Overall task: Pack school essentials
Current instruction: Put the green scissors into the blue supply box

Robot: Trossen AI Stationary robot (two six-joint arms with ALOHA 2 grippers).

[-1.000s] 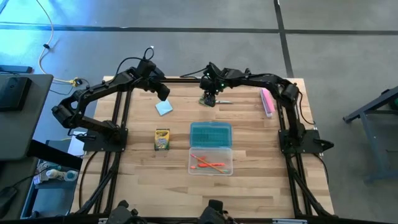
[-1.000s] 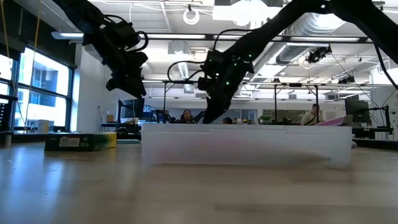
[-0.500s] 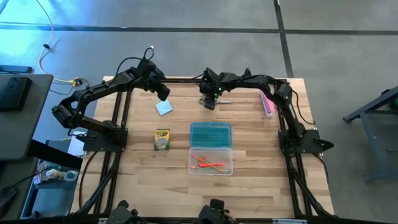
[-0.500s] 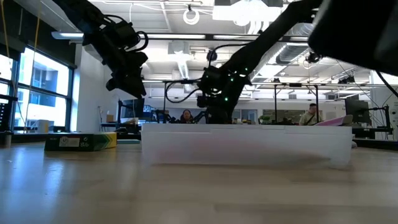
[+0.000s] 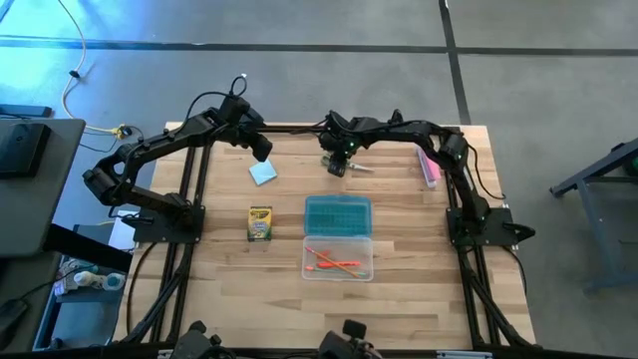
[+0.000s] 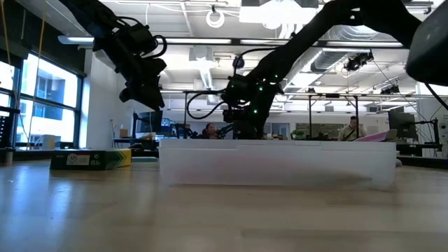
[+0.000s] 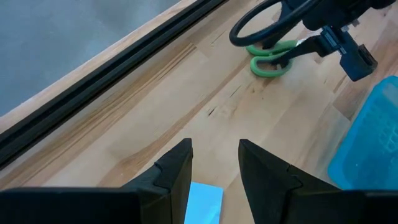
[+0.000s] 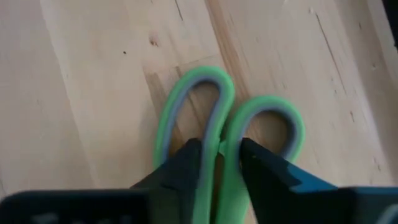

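Two green loops of the scissors (image 8: 227,134) lie on the wooden table (image 5: 419,289), and the right gripper (image 8: 217,163) has its dark fingers (image 8: 186,165) closing around the strip where the two handles meet — not yet a clenched grasp on the scissors' handle. In the high view the scissors (image 5: 356,165) sit near the table's far edge, their blades pointing toward the right side, with the right gripper (image 5: 338,162) over the handle end. The left wrist view shows the same green handles (image 7: 272,59) flat on the wood under the other arm's dark hardware.

Just nearer than the scissors lies the clear plastic case (image 5: 338,257), open, its teal lid (image 5: 338,216) flat toward the far side; orange and red pens (image 5: 334,262) rest inside the clear half. The yellow-green crayon box (image 5: 259,222) stands well to the left of the case, apart from it. The light-blue square pad (image 5: 263,173) lies farther back — the left gripper (image 5: 261,150) hangs just above it, fingers (image 7: 174,171) parted a little with nothing between them, the pad (image 7: 204,200) showing below the gap. A pink oblong block (image 5: 429,163) lies near the far right edge.
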